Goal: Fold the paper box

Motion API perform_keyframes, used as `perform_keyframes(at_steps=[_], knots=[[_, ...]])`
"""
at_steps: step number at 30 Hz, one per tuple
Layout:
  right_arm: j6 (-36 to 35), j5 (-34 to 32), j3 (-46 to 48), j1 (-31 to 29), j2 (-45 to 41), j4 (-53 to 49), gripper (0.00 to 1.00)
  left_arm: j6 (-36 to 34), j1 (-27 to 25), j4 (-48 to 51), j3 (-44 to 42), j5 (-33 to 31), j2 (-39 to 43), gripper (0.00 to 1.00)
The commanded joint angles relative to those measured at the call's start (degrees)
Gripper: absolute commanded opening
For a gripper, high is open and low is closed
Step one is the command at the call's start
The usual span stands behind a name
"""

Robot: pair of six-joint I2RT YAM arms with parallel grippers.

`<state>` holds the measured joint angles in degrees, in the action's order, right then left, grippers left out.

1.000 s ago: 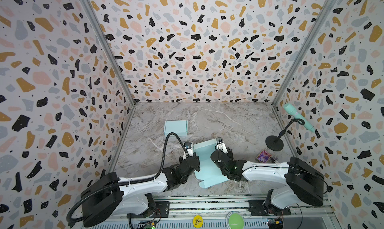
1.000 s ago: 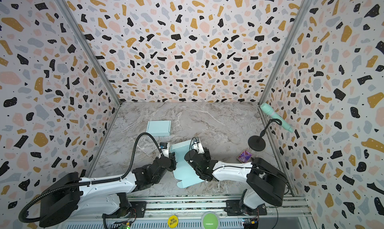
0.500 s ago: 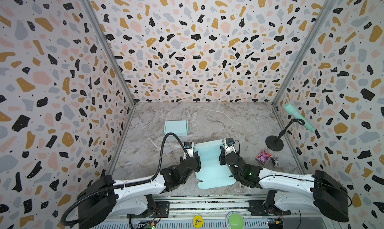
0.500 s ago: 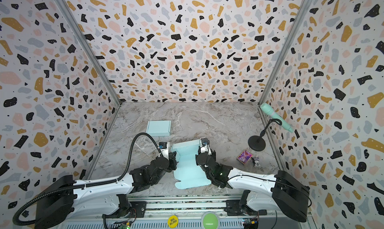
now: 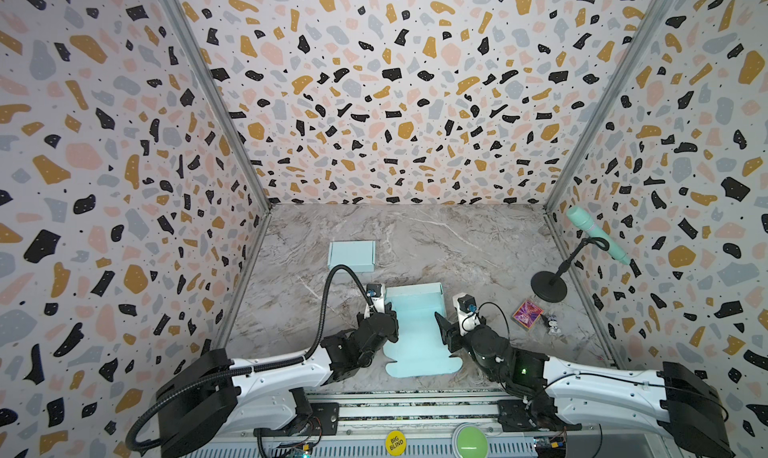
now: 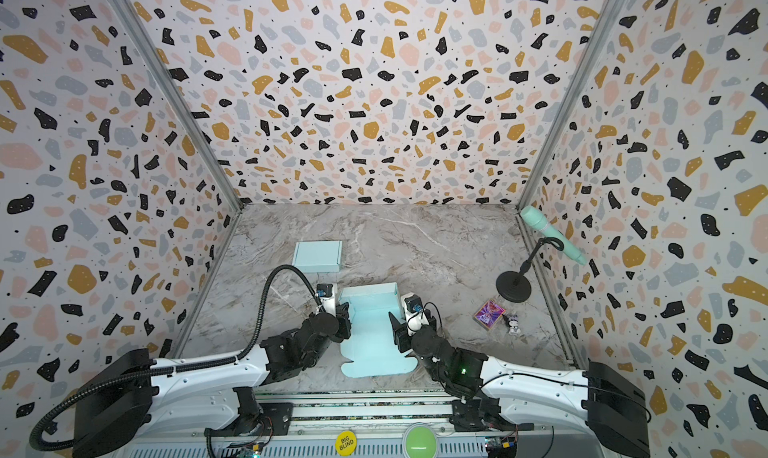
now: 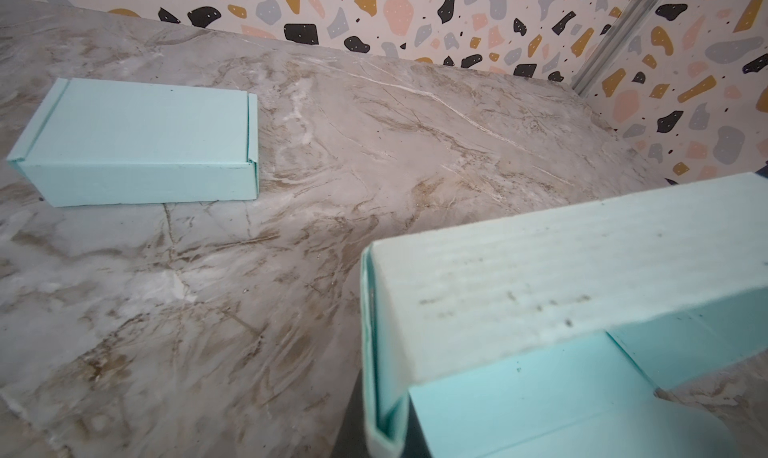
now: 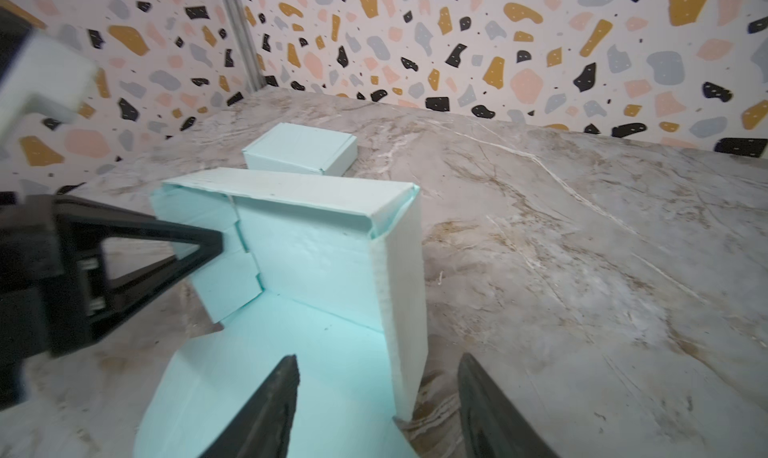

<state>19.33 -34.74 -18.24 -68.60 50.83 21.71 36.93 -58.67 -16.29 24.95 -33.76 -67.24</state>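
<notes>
The half-folded paper box (image 5: 415, 331) is held above the table (image 5: 457, 248) between both sets of fingers. The left fingers (image 8: 205, 240) pinch its nearest wall; the right fingers (image 8: 274, 410) stand wide, astride the opposite wall. Beyond the left fingers lies a closed box (image 5: 351, 255)

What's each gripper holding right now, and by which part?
Left gripper is shut on the half-folded paper box, pinching its left side wall. Right gripper is open, jaws either side of the right wall, holding nothing.
</notes>
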Motion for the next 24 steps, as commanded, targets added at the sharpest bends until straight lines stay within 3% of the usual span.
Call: perform_keyframes(at_steps=[1, 4, 7, 11, 14, 19, 24], knots=[[-4.4, 5.25, 0.99, -1.44, -7.09, 3.07, 0.64, -4.12, 0.64, -4.63, -2.13, -1.71, -0.26, 0.0], [-5.37, 8.66, 1.01, -0.9, -14.27, 2.29, 0.71, -10.53, 0.67, -9.1, -4.76, 0.38, -0.15, 0.0], [-1.79, 14.46, -4.56, 6.34, -14.73, -5.98, 0.76, -16.16, 0.67, -13.56, -7.16, 4.53, -0.08, 0.0], [3.53, 38.18, -10.78, 23.01, -5.93, -9.0, 0.77, -21.67, 0.67, -17.45, -7.84, 9.93, -1.71, 0.0], [6.02, 50.27, -11.31, 29.24, 2.19, -4.09, 0.76, -24.4, 0.62, -20.31, -7.58, 11.41, -5.33, 0.0], [5.22, 56.14, -13.64, 29.67, 12.78, -2.0, 0.75, -26.35, 0.67, -24.74, -6.64, 12.85, -10.81, 0.0], [4.87, 58.66, -12.74, 29.68, 17.7, -0.7, 0.75, -27.38, 0.67, -29.46, -7.44, 12.44, -13.41, 0.0]])
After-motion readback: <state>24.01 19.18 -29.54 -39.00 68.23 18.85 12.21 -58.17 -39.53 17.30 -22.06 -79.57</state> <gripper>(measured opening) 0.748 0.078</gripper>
